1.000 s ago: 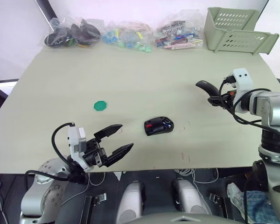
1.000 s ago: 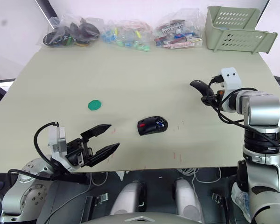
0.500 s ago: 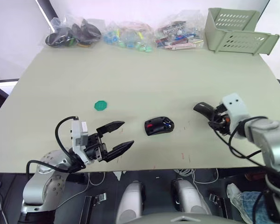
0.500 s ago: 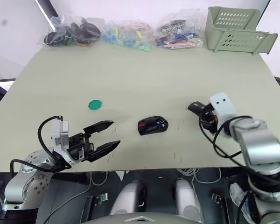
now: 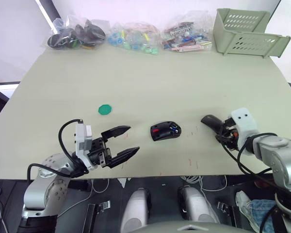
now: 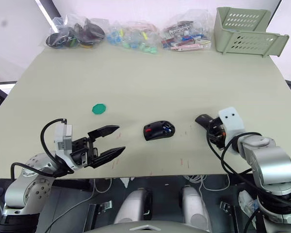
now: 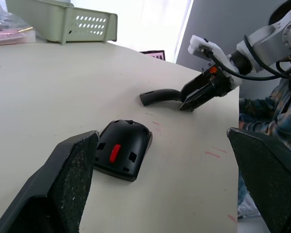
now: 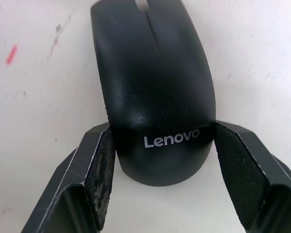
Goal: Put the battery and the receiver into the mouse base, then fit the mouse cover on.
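Observation:
The mouse base (image 5: 165, 130) lies open in the middle of the table, with a red patch and a bit of blue, the battery (image 5: 173, 128), in its hollow. I cannot make out the receiver. The mouse cover (image 5: 211, 121) is a glossy black shell just right of the base, low at the table, and my right gripper (image 5: 224, 134) is shut on its rear end. In the right wrist view both fingers (image 8: 99, 165) press its sides (image 8: 155, 87). My left gripper (image 5: 123, 142) stands open left of the base, near the front edge, holding nothing.
A green disc (image 5: 104, 109) lies on the left part of the table. Bags of small parts (image 5: 131, 36) line the back edge, and a pale green basket (image 5: 247, 34) stands at the back right. The table's front edge runs close to both grippers.
My right gripper has come down and toward the front with the mouse cover, from mid-air to table level right of the base. The left gripper has shifted only slightly.

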